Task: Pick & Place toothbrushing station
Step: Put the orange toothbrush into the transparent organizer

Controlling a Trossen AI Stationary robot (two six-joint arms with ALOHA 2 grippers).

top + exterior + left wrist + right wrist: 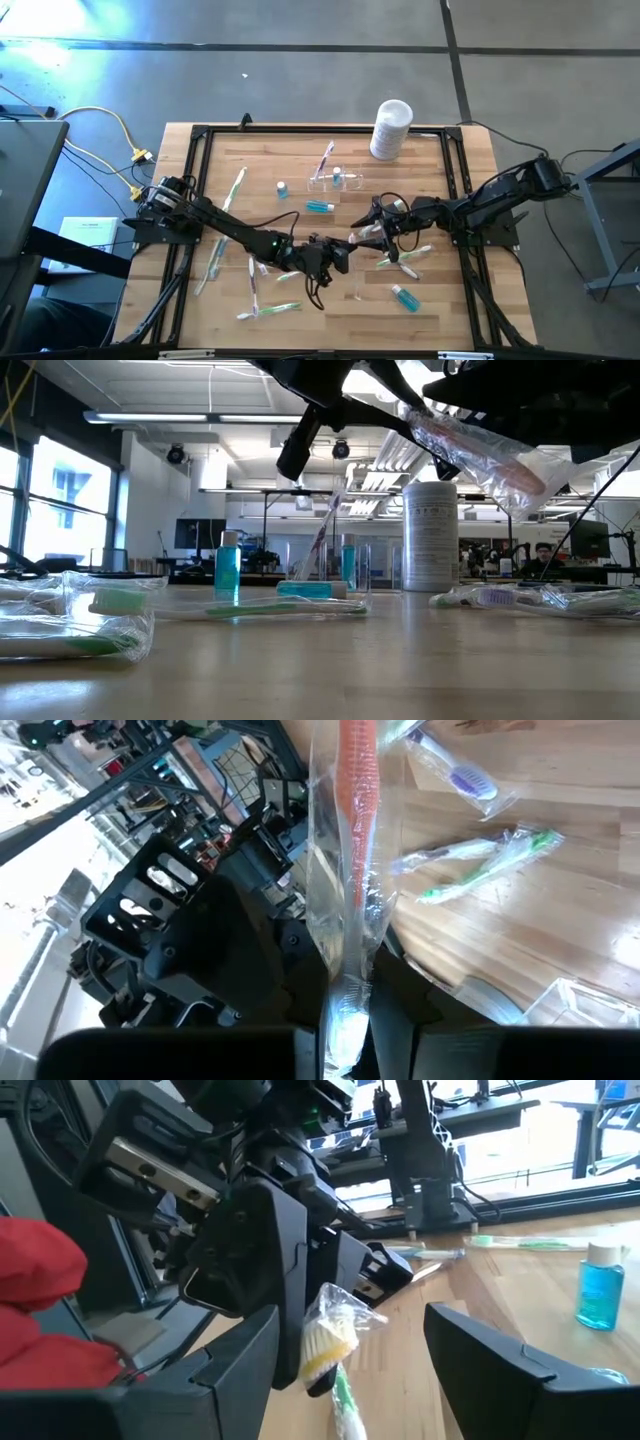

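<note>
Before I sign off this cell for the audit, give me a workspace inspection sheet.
Surface: wooden table in a black frame.
Job's things: clear plastic compartment holder, one toothbrush standing in it.
Clutter: wrapped toothbrushes, small blue bottles, white cylindrical container.
Grippers: left gripper shut on an orange wrapped toothbrush; right gripper open, facing it.
Cables: yellow cables beyond the table's left edge.
Surroundings: concrete floor, workshop behind.

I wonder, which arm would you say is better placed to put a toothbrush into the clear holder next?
Left, probably: the left gripper is shut on a wrapped orange toothbrush, lifted off the table. The right gripper is open and empty, though nearer the clear holder.
</note>
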